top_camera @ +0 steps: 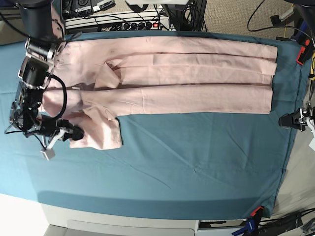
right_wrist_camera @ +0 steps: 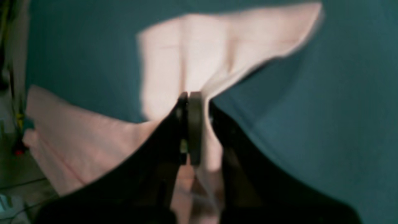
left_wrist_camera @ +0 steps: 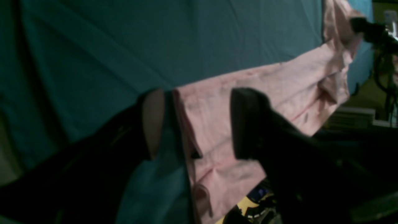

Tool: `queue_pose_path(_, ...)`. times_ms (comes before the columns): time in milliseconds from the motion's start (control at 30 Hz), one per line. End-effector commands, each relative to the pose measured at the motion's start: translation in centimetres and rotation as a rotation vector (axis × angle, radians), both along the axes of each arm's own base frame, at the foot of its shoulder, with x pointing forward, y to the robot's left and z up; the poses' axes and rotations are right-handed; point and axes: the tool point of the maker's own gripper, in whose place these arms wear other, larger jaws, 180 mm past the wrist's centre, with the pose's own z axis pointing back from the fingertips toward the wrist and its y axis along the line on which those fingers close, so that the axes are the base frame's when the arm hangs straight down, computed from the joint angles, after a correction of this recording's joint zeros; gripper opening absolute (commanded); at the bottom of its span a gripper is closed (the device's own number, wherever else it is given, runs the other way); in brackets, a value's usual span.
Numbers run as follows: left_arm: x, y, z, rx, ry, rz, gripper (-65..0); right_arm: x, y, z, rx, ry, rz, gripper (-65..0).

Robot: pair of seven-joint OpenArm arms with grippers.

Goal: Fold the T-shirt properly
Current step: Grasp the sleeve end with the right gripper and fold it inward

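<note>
Pale pink T-shirt [top_camera: 167,78], thin soft cotton, spread flat along the far half of the table and folded lengthwise into long parallel bands with sharp creases; plain side up, no lettering visible. One short sleeve [top_camera: 101,130] hanging toward the near side at the table's left end in the base view, edges wavy and rumpled. Fine wrinkles and faint dark smudges across the fabric in the left wrist view [left_wrist_camera: 264,84].

Right gripper [right_wrist_camera: 190,124] pinched tight on a fold of the T-shirt [right_wrist_camera: 192,59], flat dark pads pressed together, cloth pulled up into a soft ridge. Left gripper [left_wrist_camera: 199,124] spread wide, holding nothing, matte black fingers [left_wrist_camera: 245,124] poised over the hem end near the table's edge.

Teal table cloth [top_camera: 197,167] matte, lightly creased, covering the whole table. Cables and a power strip [top_camera: 123,22] beyond the far edge; a black clamp [top_camera: 294,120] at the right edge.
</note>
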Motion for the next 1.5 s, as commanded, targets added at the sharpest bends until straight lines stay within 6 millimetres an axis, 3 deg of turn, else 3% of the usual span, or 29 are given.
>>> queue_pose_path(0,1.0,1.1,2.1,0.011,-0.059,0.014,-30.0,0.4,-0.2,2.4,-0.019,-0.08,0.019,-65.0)
queue_pose_path(133,1.0,1.1,2.1,0.01,-0.06,0.015,-30.0,-2.9,2.1,4.1,-0.104,-0.192,0.12,-65.0)
queue_pose_path(433,1.2,1.1,2.2,0.008,-0.069,0.022,-30.0,-14.4,8.2,-0.7,-0.137,-0.086,0.3,-65.0)
queue_pose_path(600,1.2,1.1,2.2,0.009,-0.068,0.022,-30.0,-17.9,9.6,-1.5,-0.132,-0.047,0.339,-65.0)
queue_pose_path(867,1.2,1.1,2.2,0.009,-0.069,0.022,-30.0,-19.8,8.9,-3.1,-0.177,0.019,0.341,-65.0)
queue_pose_path(1000,1.2,1.1,2.2,0.009,-0.068,0.022,-30.0,-19.9,9.0,-3.1,-0.172,0.02,0.341,-45.2)
queue_pose_path(1167,0.8,1.6,2.2,0.024,-0.052,0.014,-30.0,-20.0,9.9,-2.4,-0.108,0.001,0.346,-43.3)
queue_pose_path(1267,0.4,3.1,2.9,0.055,-0.052,0.03,-30.0,-19.9,11.4,-0.6,0.007,-0.047,0.354,-43.2)
queue_pose_path(1467,-1.0,7.9,5.4,0.16,-0.05,0.081,-30.0,-19.8,15.3,6.1,0.141,-0.253,0.45,-43.3)
